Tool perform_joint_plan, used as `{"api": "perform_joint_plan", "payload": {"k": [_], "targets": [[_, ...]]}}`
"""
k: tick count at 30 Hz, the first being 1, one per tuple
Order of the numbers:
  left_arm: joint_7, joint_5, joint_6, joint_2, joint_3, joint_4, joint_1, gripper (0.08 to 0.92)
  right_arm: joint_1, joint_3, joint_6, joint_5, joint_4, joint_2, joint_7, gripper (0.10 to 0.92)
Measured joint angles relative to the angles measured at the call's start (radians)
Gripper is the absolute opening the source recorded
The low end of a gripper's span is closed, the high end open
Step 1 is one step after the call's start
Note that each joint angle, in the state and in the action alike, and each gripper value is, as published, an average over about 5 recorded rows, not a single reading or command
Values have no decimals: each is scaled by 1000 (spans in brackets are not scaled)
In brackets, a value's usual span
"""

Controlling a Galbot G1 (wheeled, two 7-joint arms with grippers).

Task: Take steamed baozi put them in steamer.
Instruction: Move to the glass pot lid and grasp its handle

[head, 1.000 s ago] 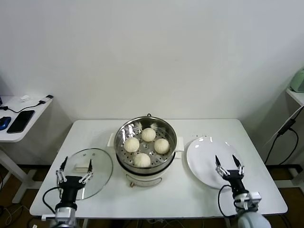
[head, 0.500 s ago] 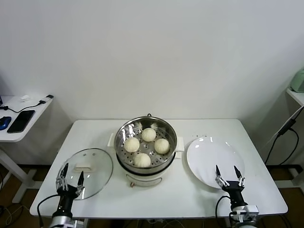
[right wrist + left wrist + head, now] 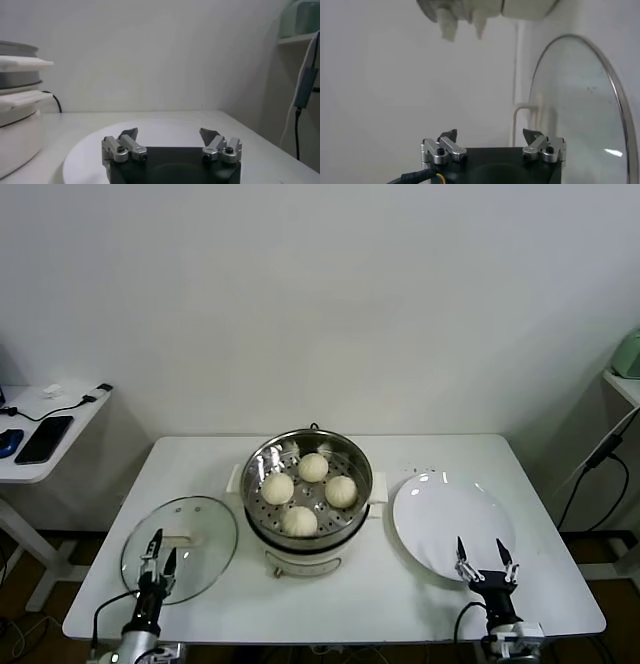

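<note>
Several cream-white steamed baozi point(image 3: 277, 487) sit on the perforated tray inside the steamer point(image 3: 307, 536), a shiny steel pot on a cream base at the table's middle. My left gripper point(image 3: 157, 551) stands open and empty at the front left, over the near rim of the glass lid point(image 3: 195, 524). In the left wrist view the left gripper point(image 3: 491, 134) is beside the lid point(image 3: 575, 110), with the steamer's base point(image 3: 520, 7) beyond. My right gripper point(image 3: 485, 556) is open and empty at the front right, at the near edge of the white plate point(image 3: 440, 509). Its wrist view shows that gripper point(image 3: 170, 132), the plate point(image 3: 85, 150) and the steamer point(image 3: 17, 100).
The plate holds nothing. A side table point(image 3: 70, 419) with a phone point(image 3: 44, 439) stands to the left. A shelf point(image 3: 625, 384) and a hanging cable point(image 3: 600, 454) are on the right. The table's front edge point(image 3: 330, 624) lies just before both grippers.
Both grippers have drawn back and down toward the table's front edge, staying open. The baozi, steamer, lid and plate have not moved.
</note>
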Motion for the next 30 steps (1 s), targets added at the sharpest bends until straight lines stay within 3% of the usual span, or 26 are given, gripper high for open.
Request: {"api": "perform_joint_plan", "payload": {"k": [15, 30], "targets": [[57, 45, 91, -8, 26, 66, -102, 806, 6, 12, 2, -9, -30, 2, 1, 823], [54, 66, 108, -35, 30, 123, -143, 394, 12, 5, -6, -20, -36, 4, -3, 823]]}}
